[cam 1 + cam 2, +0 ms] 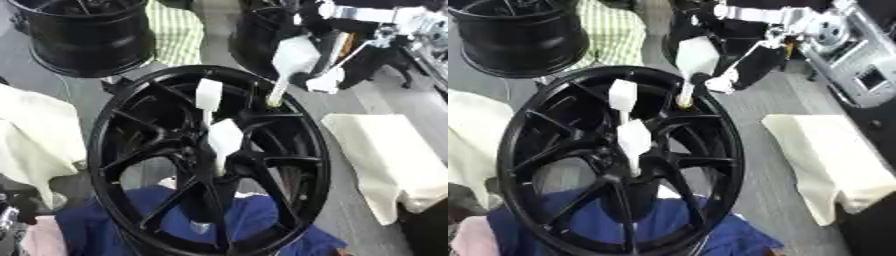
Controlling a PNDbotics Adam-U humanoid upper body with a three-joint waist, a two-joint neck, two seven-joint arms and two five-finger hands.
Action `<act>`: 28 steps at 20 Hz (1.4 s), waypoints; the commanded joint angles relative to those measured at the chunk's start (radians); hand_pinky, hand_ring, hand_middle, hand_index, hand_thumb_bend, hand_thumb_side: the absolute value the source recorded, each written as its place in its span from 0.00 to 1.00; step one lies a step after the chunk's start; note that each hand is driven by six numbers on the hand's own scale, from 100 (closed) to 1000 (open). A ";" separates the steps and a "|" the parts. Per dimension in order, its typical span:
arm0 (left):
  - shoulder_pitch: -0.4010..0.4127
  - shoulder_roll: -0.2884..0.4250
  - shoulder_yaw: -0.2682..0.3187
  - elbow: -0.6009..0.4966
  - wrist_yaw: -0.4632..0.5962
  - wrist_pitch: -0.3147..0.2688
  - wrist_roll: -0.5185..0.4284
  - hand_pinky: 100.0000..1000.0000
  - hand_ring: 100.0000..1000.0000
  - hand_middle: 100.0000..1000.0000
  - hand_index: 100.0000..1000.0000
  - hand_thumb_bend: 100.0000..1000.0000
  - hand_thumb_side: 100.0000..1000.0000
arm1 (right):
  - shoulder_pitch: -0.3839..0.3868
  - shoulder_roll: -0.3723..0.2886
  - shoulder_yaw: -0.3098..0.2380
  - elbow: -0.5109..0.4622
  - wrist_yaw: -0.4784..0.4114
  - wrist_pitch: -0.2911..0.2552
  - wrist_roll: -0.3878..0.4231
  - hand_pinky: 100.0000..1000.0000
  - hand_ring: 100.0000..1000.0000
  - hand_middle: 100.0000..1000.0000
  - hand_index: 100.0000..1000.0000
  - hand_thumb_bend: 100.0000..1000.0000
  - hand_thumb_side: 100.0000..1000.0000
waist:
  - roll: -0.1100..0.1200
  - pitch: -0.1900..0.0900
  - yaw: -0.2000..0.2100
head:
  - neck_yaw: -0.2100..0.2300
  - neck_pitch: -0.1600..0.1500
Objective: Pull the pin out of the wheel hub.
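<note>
**Q:** Left eye view, where are you at with this?

**A:** The wheel hub [210, 160] sits on the desk [350, 100] in the middle, tilted toward me, with a blue cloth [249, 220] under its near rim. Two white pins stick out of it. I'm holding a third pin, on the far right. My right robot hand [337, 65] comes in from the far right and its fingers look closed around the pin's white handle, tip already free above the rim. So I'd say grip's done and so is the pull. Next move probably is carrying the pin away from the wheel.

**Q:** And the right eye view?

**A:** Same story. The other two pins [627, 117] stand near the centre, just beside my path. A second black wheel [522, 37] sits far left and a cream cloth [824, 160] lies right. My left robot hand just shows at the bottom-left edge of the left eye view.
</note>
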 commanded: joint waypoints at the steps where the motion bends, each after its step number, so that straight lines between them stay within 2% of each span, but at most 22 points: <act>1: 0.000 0.023 0.015 -0.013 -0.001 0.000 0.013 0.55 0.43 0.49 0.71 0.00 0.58 | 0.047 -0.104 -0.098 -0.015 -0.018 0.013 -0.056 0.33 0.32 0.23 0.28 0.00 0.00 | 0.008 -0.016 -0.014 | 0.017 -0.006; 4: 0.005 0.024 0.029 -0.015 0.004 0.001 0.027 0.55 0.43 0.49 0.71 0.00 0.58 | 0.129 -0.126 -0.172 0.031 -0.014 0.030 -0.107 0.32 0.32 0.24 0.29 0.01 0.00 | 0.014 -0.010 -0.040 | 0.034 -0.014; 6: 0.009 0.024 0.037 -0.017 0.006 0.002 0.037 0.55 0.43 0.49 0.71 0.00 0.58 | 0.180 -0.119 -0.217 0.076 0.006 0.048 -0.139 0.36 0.34 0.28 0.33 0.03 0.00 | 0.018 -0.008 -0.055 | 0.039 -0.014; 8: 0.012 0.023 0.045 -0.018 0.009 0.004 0.046 0.55 0.43 0.49 0.71 0.00 0.58 | 0.232 -0.098 -0.256 0.121 0.035 0.065 -0.171 0.42 0.40 0.35 0.45 0.09 0.00 | 0.021 -0.005 -0.069 | 0.050 -0.017; 9: 0.013 0.022 0.048 -0.019 0.010 0.004 0.049 0.55 0.43 0.49 0.71 0.00 0.58 | 0.259 -0.083 -0.274 0.147 0.051 0.080 -0.187 0.50 0.48 0.52 0.64 0.18 0.04 | 0.023 -0.003 -0.074 | 0.053 -0.017; 10: 0.013 0.021 0.051 -0.020 0.012 0.006 0.053 0.55 0.43 0.49 0.71 0.00 0.58 | 0.287 -0.061 -0.298 0.175 0.069 0.096 -0.205 0.51 0.50 0.56 0.69 0.20 0.07 | 0.025 -0.002 -0.080 | 0.058 -0.018; 11: 0.014 0.020 0.053 -0.021 0.014 0.007 0.056 0.55 0.43 0.49 0.71 0.00 0.59 | 0.316 -0.035 -0.324 0.203 0.086 0.113 -0.222 0.53 0.56 0.70 0.80 0.26 0.15 | 0.027 -0.001 -0.083 | 0.061 -0.018; 13: 0.014 0.018 0.055 -0.023 0.017 0.009 0.058 0.55 0.43 0.49 0.71 0.00 0.59 | 0.375 0.021 -0.381 0.262 0.122 0.144 -0.258 0.56 0.63 0.79 0.86 0.31 0.22 | 0.029 0.001 -0.085 | 0.065 -0.019; 17: 0.016 0.014 0.058 -0.027 0.021 0.011 0.062 0.55 0.43 0.49 0.71 0.00 0.59 | 0.485 0.131 -0.490 0.332 0.190 0.120 -0.326 0.55 0.65 0.84 0.85 0.35 0.30 | 0.034 0.003 -0.087 | 0.069 -0.015; 22: 0.013 0.009 0.056 -0.029 0.023 0.013 0.061 0.55 0.43 0.48 0.71 0.00 0.59 | 0.620 0.266 -0.622 0.290 0.221 0.085 -0.409 0.51 0.61 0.80 0.83 0.34 0.29 | 0.038 0.002 -0.079 | 0.062 -0.013; 24: 0.013 0.007 0.053 -0.029 0.023 0.014 0.059 0.55 0.43 0.48 0.71 0.00 0.59 | 0.672 0.318 -0.648 0.251 0.214 0.068 -0.441 0.49 0.60 0.78 0.82 0.33 0.27 | 0.038 0.000 -0.074 | 0.055 -0.010; 27: 0.014 0.008 0.049 -0.029 0.021 0.014 0.055 0.55 0.43 0.48 0.71 0.00 0.59 | 0.742 0.394 -0.655 0.184 0.219 0.053 -0.488 0.49 0.60 0.78 0.82 0.33 0.27 | 0.035 -0.004 -0.065 | 0.045 -0.005; 28: 0.014 0.005 0.049 -0.028 0.022 0.015 0.054 0.55 0.43 0.48 0.71 0.00 0.58 | 0.755 0.420 -0.652 0.170 0.219 0.052 -0.504 0.44 0.53 0.71 0.79 0.28 0.21 | 0.039 -0.005 -0.065 | 0.045 -0.005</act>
